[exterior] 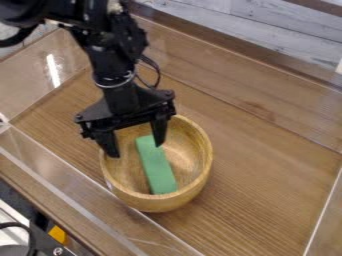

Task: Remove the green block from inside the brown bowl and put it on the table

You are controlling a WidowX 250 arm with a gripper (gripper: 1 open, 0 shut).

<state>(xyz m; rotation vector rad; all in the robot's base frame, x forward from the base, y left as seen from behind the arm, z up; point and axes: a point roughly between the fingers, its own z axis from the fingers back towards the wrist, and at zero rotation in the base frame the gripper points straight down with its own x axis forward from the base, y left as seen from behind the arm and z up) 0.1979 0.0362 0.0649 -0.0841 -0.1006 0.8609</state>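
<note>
Block (155, 166) in bowl (201, 150), apparently below claw (130, 133).

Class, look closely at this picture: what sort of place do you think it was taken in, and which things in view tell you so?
Most likely a robotics lab or test bench. A black robot arm with its gripper open hangs over a brown bowl holding a green block, and the table is fenced by clear acrylic walls.

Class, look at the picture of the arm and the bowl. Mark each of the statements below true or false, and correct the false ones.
1. The block lies inside the bowl. True.
2. The gripper is shut on the block. False: its fingers are spread open, holding nothing.
3. The block is red. False: it is green.
4. The gripper points down over the bowl's far-left rim. True.
5. The bowl stands on the table. True.
</note>
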